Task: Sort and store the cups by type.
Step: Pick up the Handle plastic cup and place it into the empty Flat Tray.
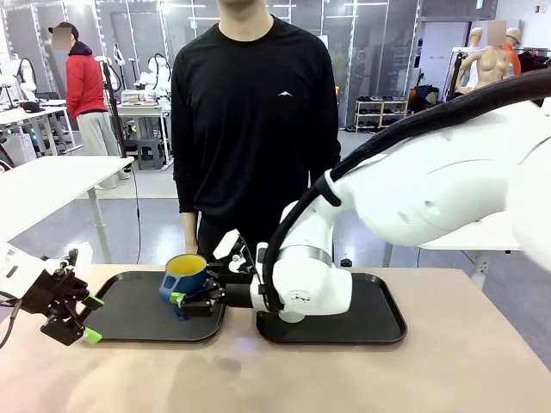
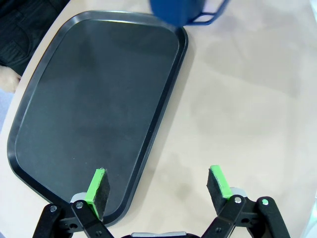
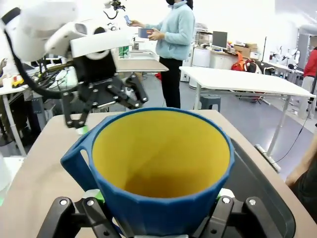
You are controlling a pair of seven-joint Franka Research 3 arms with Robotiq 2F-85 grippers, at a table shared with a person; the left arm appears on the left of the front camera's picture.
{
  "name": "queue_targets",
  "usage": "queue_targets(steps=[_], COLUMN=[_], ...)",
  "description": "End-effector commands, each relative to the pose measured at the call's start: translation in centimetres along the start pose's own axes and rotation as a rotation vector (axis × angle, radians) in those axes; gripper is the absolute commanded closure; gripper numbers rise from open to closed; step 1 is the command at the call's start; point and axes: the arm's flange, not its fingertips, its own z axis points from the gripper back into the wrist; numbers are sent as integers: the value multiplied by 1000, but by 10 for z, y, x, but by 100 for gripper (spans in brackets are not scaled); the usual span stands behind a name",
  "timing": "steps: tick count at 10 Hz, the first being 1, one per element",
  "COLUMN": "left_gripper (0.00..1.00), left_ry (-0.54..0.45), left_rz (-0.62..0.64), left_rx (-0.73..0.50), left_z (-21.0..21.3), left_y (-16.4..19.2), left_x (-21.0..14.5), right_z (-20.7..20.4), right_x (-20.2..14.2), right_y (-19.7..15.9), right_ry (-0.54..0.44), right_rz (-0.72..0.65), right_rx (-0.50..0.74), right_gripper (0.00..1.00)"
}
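The right gripper (image 1: 182, 303) is clamped on the mug (image 1: 184, 276), held over the left tray (image 1: 138, 320), not yet set down. The left gripper (image 2: 157, 184) gapes empty beside that tray.

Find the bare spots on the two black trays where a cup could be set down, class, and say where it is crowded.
The left tray has a bare floor from its near rim to the far end, where the right gripper holds the blue mug; that end is crowded. The right tray is bare toward its right rim; the right arm covers its left part.
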Motion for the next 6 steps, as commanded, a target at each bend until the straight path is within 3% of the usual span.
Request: queue_targets(steps=[1, 6], left_gripper=[0, 0], left_ry=[1, 1], left_rz=[0, 0], left_rx=[11, 11], left_z=[-2, -2], left_y=[0, 0], left_x=[-1, -1], right_z=[-33, -72], right_x=[-36, -58], right_y=[8, 13], right_ry=[-2, -2], right_rz=[43, 11], right_rx=[-69, -226], right_gripper=[48, 48])
